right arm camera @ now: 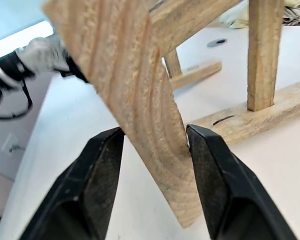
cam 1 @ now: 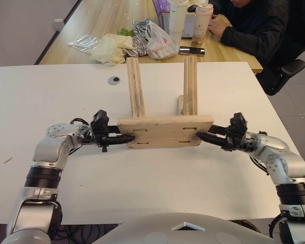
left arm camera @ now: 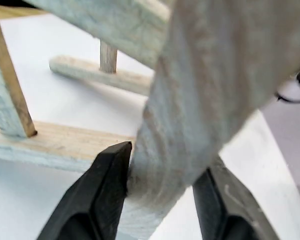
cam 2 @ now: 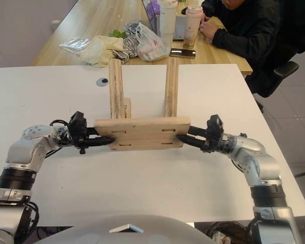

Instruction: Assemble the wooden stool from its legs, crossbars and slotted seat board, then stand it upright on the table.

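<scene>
Nearest, the slotted seat board (cam 1: 165,129) sits tilted on its edge, with the legs (cam 1: 135,86) stretching away over the desk (cam 1: 51,101). The left hand (cam 1: 128,138) is clamped on its left end and the right hand (cam 1: 202,135) on its right end. Assembly looks done. The next move is for both hands to tip the stool up together onto its feet.

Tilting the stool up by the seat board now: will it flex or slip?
Probably stiff: the seat board is thick solid wood. Slipping seems possible, since the left gripper and right gripper pinch only its end edges. The long legs may make it swing.
</scene>
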